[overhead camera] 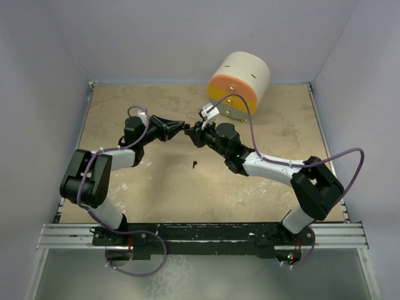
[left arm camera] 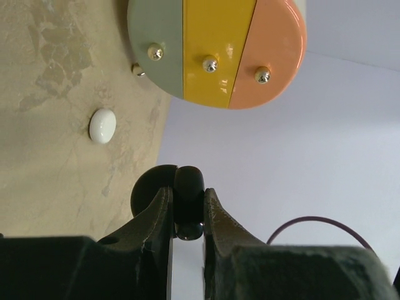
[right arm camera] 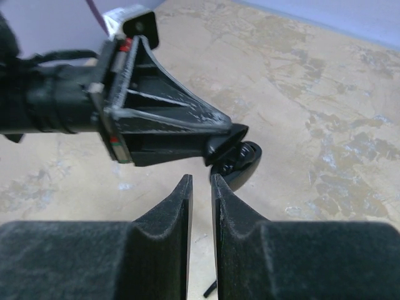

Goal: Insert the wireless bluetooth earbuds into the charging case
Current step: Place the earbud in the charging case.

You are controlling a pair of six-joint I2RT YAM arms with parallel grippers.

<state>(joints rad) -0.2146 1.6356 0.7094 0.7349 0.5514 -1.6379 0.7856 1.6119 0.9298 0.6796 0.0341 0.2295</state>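
Black pincer of the left arm (left arm camera: 187,195) fills the foreground, clamped on a small glossy black round charging case (left arm camera: 188,215) and holding it edge-on above the mottled tan tabletop (left arm camera: 56,181). Just beside the case, the right arm's pincer (right arm camera: 201,181) has its jaws barely parted, with nothing between them. One small white oval piece (left arm camera: 102,125) lies on the table near a cylindrical drawer unit with a grey, yellow and orange front (left arm camera: 219,50).
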